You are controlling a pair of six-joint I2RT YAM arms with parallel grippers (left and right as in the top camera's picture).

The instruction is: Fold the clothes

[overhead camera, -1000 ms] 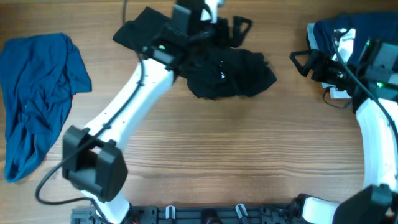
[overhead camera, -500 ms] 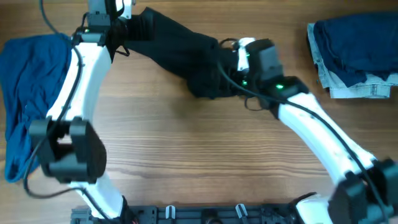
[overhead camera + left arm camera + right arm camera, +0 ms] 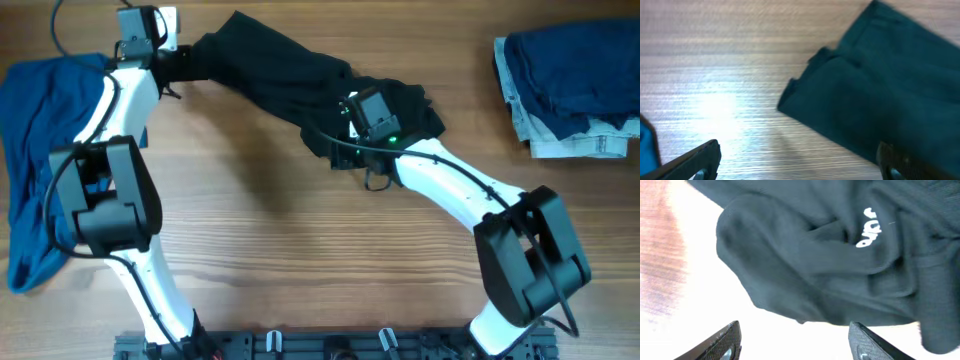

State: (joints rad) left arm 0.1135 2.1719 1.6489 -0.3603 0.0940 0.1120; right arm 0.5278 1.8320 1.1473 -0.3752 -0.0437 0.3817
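The big black cloth shirt with the white logo (image 3: 270, 70) lies bunched across the wooden table (image 3: 300, 260), far middle. Left gripper (image 3: 797, 159) at its edge and right gripper (image 3: 795, 341) over the bunch both gape empty. I'd pinch opposite edges and pull flat first.

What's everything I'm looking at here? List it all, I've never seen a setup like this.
black shirt: 1, black with small white print, stretched from upper left to table centre
blue garment: 1, bright blue, crumpled at left edge
folded stack: 1, dark blue cloth on paler cloth, upper right
table: 1, brown wood
left arm: 1, white and black, at shirt's upper-left end
right arm: 1, white and black, over shirt's bunched centre
left gripper: 1, black, open
right gripper: 1, black, open above shirt
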